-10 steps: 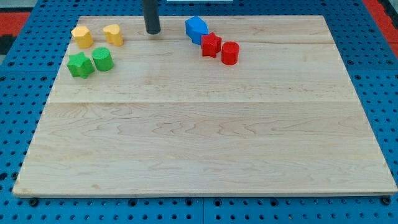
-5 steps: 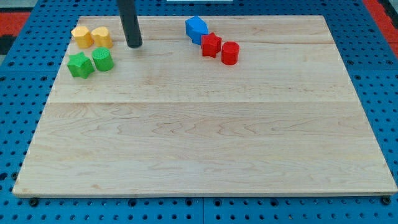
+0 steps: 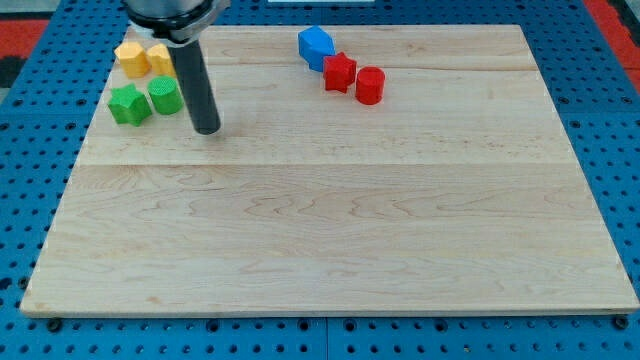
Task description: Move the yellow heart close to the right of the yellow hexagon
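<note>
Yellow heart [image 3: 160, 59] sits touching the yellow hexagon's [image 3: 130, 58] right side, top left of the wooden tabletop [image 3: 330, 220]. My tip [image 3: 206, 129], a plain rod tool with nothing to spread or pinch, rests below-right. Nudge gently, if at all.

Arm end: dark straight rod on a round mount

The rod [image 3: 197, 85] is a smooth, round bar, dark grey to black, of even thickness along its visible length, with a faint lighter sheen down one side. My tip [image 3: 206, 130] is a plain blunt end, cut flat, in the same dark colour. At the view's top the rod joins a wider round mount [image 3: 168, 9], black with a paler grey band; it is cut off by the frame edge. Any cables, screws or markings cannot be made out.
</note>
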`<state>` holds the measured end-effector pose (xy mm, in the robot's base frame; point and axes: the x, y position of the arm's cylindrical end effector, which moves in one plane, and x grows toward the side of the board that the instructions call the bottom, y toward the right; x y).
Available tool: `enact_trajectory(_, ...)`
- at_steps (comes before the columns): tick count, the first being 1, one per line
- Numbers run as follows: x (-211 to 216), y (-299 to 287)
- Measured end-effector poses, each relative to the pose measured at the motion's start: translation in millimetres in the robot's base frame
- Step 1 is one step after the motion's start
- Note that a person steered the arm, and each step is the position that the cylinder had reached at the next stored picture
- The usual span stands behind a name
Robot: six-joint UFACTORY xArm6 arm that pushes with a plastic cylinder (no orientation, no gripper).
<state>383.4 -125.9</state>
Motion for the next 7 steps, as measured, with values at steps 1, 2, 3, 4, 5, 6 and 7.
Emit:
enact_trajectory(1, -11.7, 45.1)
enact_trajectory(2, -11.8, 68.7)
enact_trajectory(3, -11.8, 79.1)
enact_trajectory(4, -5.8, 79.2)
enact_trajectory(5, -4.0, 79.2)
enact_trajectory(6, -4.0, 79.2)
enact_trajectory(7, -8.2, 79.2)
